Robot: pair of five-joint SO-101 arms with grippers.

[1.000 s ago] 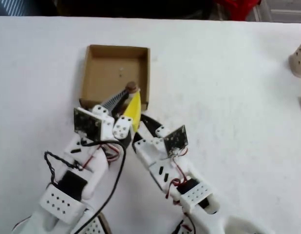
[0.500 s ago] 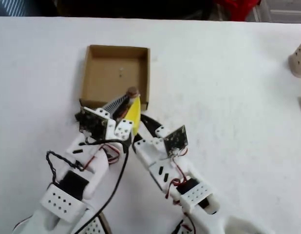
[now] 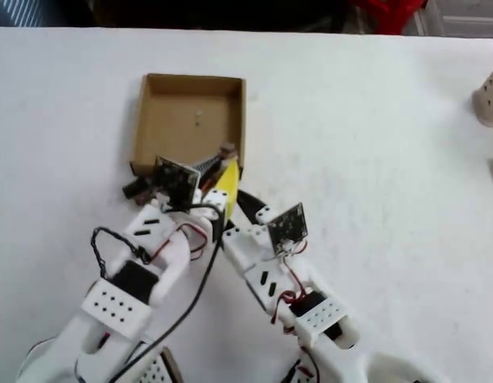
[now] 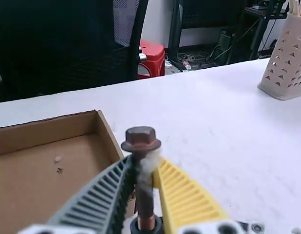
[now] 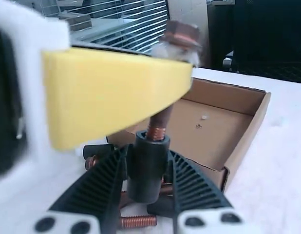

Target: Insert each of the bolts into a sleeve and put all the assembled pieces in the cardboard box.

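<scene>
Jaws of the left gripper [image 4: 141,170], one grey and one yellow, pinch the shank of the bolt [image 4: 141,140], whose hex head stands just past their tips. Near the root of those jaws, the right gripper [image 5: 146,155] has its black jaws closed around the sleeve [image 5: 146,173], and the bolt's threaded end sits in the sleeve's mouth. Beyond both pairs of jaws lies the cardboard box [image 3: 191,80] on the white table [image 3: 374,144]; a loose bolt [image 5: 138,222] lies beneath the right jaws
</scene>
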